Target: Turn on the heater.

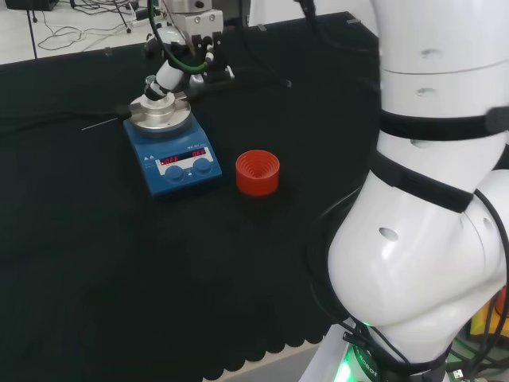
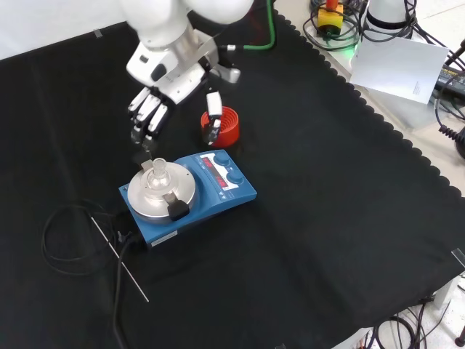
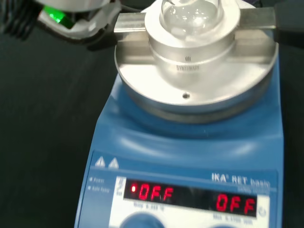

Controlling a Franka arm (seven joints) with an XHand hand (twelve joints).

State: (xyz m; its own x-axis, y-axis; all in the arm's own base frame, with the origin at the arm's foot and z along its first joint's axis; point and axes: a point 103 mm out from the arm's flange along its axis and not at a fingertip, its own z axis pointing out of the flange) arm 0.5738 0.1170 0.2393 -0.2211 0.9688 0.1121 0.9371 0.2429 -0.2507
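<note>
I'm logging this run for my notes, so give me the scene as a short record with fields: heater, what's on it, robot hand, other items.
heater: blue hotplate stirrer with a round silver top plate, two front knobs, red lit displays
on heater: silver metal block holding a clear glass flask
robot hand: black and white robot hand, fingers relaxed, above the cloth just beyond the heater in the front view, holding nothing
other items: red ribbed ring stand beside the heater, apart from it
surface: black cloth
</note>
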